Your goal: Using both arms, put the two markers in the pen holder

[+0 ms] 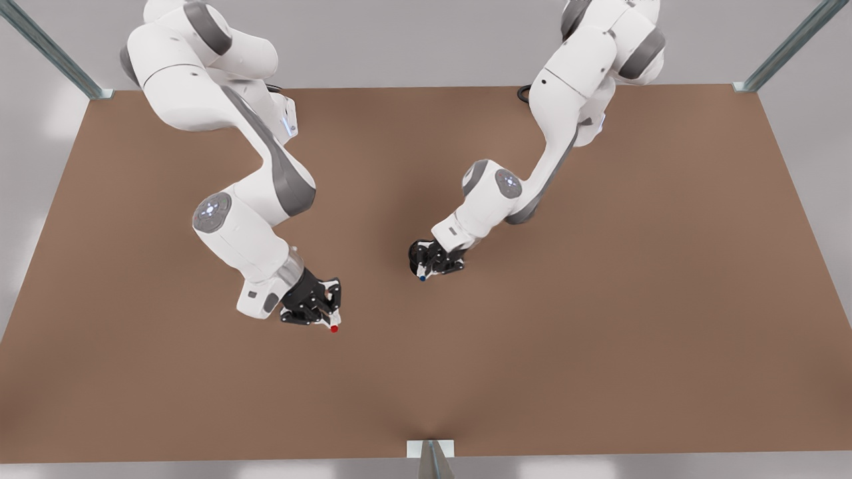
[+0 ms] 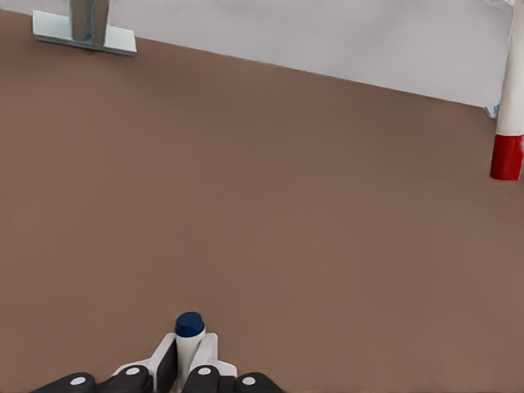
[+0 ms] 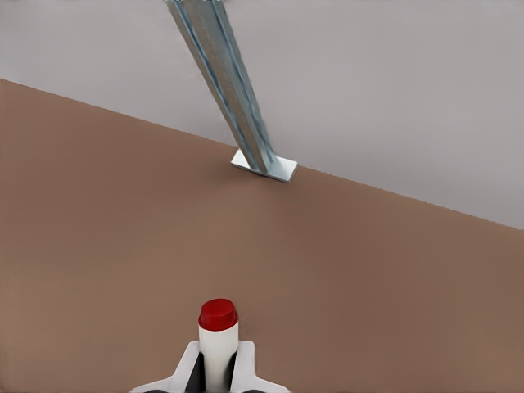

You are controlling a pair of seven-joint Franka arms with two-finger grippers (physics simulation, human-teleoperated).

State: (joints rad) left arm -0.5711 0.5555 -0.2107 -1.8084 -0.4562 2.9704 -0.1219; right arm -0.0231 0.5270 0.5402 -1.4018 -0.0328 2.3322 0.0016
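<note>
We saw the left gripper (image 1: pixel 436 261) low over the middle of the brown table (image 1: pixel 599 299), on the arm at the front view's right, jaws pinching the blue marker (image 1: pixel 422 275). In the left wrist view its fingers (image 2: pixel 164 364) clamped the white barrel with the blue tip (image 2: pixel 189 324) sticking out past them. The pen holder (image 1: pixel 419 251) looked like the dark round shape right at this gripper, mostly hidden; we could not tell whether the marker was inside it. The right gripper (image 1: pixel 319 306), on the arm at the front view's left, sat nearer the table's front edge, jaws pinching the red marker (image 1: pixel 333 327). The right wrist view showed the red tip (image 3: pixel 218 313) beyond its fingers (image 3: pixel 187 368). The grippers were well apart.
</note>
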